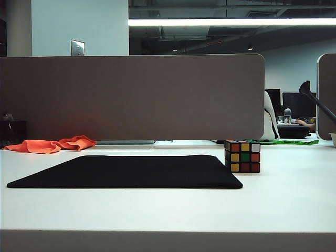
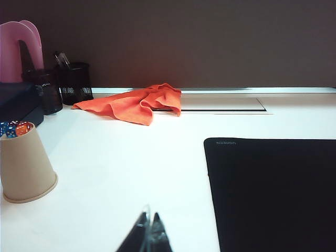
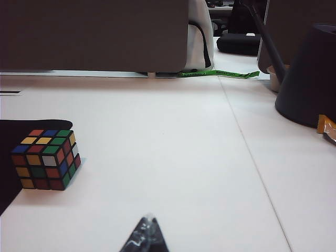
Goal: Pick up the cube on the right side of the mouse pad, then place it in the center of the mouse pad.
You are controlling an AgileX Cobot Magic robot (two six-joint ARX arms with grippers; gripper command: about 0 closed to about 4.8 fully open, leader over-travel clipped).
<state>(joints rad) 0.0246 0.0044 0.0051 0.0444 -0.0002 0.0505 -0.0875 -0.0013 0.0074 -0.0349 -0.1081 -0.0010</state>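
Both grippers' jaws are pressed together, holding nothing: left gripper (image 2: pixel 148 231) low over the table (image 1: pixel 283 199), right gripper (image 3: pixel 147 233) likewise. Mouse pad (image 1: pixel 131 170) lies flat, long side left-right. Cube (image 1: pixel 242 156) sits squarely at the pad's right edge, one face toward the front.

cube (image 3: pixel 46 160) beside mouse pad (image 3: pixel 23 126), right claw (image 3: pixel 145 237) closed

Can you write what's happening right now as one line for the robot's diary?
stage: not started | small multicoloured puzzle cube: on table, right of flat black mouse pad | left gripper: shut, empty | right gripper: shut, empty, short of cube
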